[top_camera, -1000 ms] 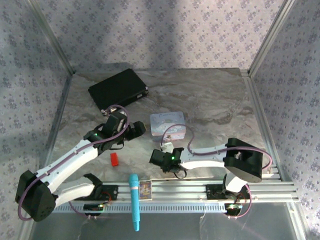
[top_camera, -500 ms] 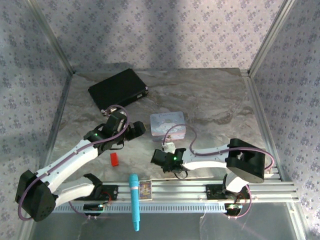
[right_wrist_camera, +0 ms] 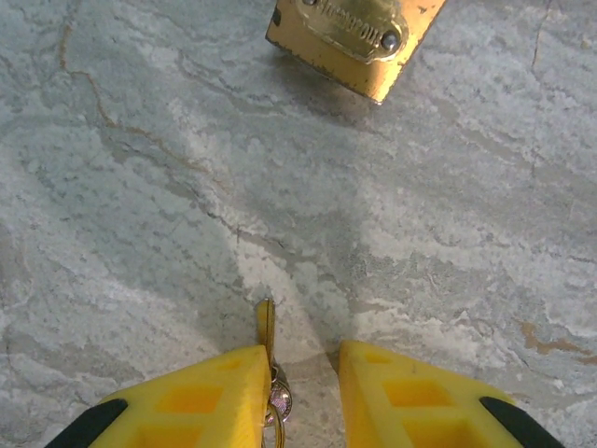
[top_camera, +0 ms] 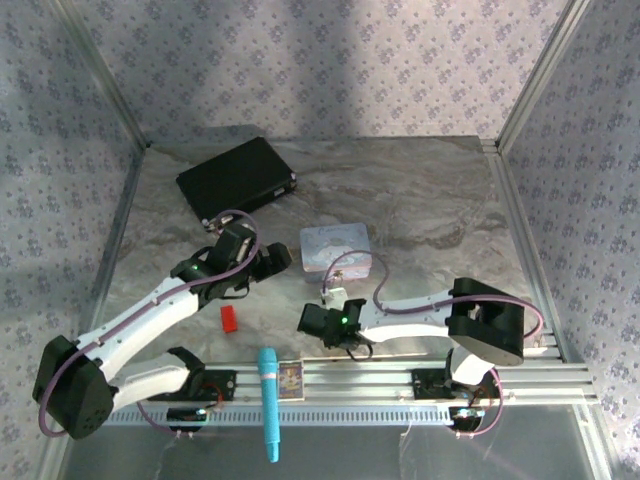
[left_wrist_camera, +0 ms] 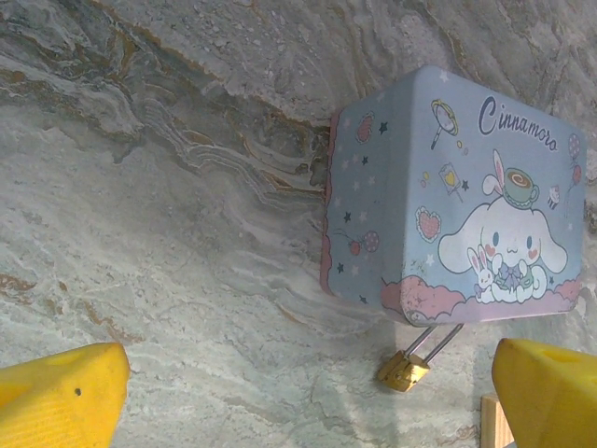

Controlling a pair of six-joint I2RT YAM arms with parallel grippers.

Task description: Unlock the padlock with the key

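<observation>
The brass padlock [left_wrist_camera: 403, 371] hangs by its thin shackle from the near edge of the pastel tin box [left_wrist_camera: 457, 196], its body resting on the marble table. In the right wrist view the padlock [right_wrist_camera: 350, 37] lies straight ahead of my right gripper [right_wrist_camera: 303, 355]. That gripper's yellow fingers stand slightly apart, just over the table. The small key [right_wrist_camera: 266, 322] stands on edge against the inner face of the left finger, its ring between the fingers, with a gap to the right finger. My left gripper [left_wrist_camera: 308, 392] is wide open with nothing in it, hovering short of the tin [top_camera: 335, 247].
A black case [top_camera: 237, 178] lies at the back left. A red block [top_camera: 229, 318] sits near the left arm. A blue pen-like object [top_camera: 269, 402] and a small card [top_camera: 290, 378] lie on the front rail. A tan wooden block edge [left_wrist_camera: 490, 425] sits beside the padlock.
My right gripper's fingers have stayed slightly apart. The right wrist shifted slightly left. The left arm has stayed still.
</observation>
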